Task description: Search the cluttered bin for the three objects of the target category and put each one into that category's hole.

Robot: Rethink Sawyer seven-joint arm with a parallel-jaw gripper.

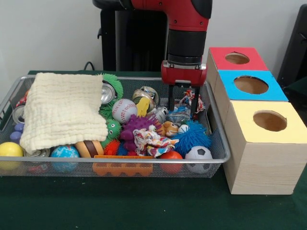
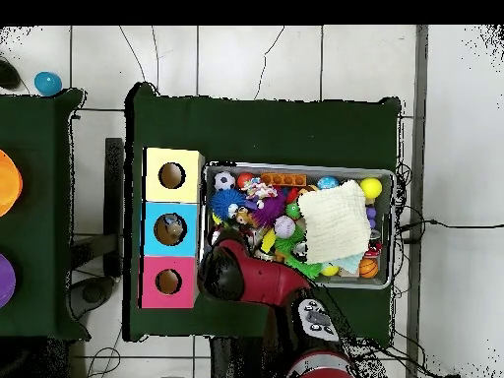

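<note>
The silver wire-mesh bin (image 1: 120, 162) is full of toys; it also shows in the overhead view (image 2: 300, 167). My gripper (image 1: 183, 111) hangs slightly tilted over the bin's right end, fingers open. Its two black fingers (image 1: 171, 98) stand either side of a crumpled see-through bottle with a blue-white label (image 1: 179, 115), tips down at its level. I cannot tell whether they touch it. No other bottle shows. In the overhead view the red arm (image 2: 236, 276) hides the gripper.
A cream cloth (image 1: 62, 112) covers the bin's left half. Silver cans (image 1: 108, 92), a baseball (image 1: 123, 110), a blue spiky ball (image 1: 193, 135) and a small football (image 1: 198, 155) lie around. Wooden boxes with red (image 1: 236, 58), blue (image 1: 251, 85) and yellow (image 1: 269, 120) holed tops stand to the right.
</note>
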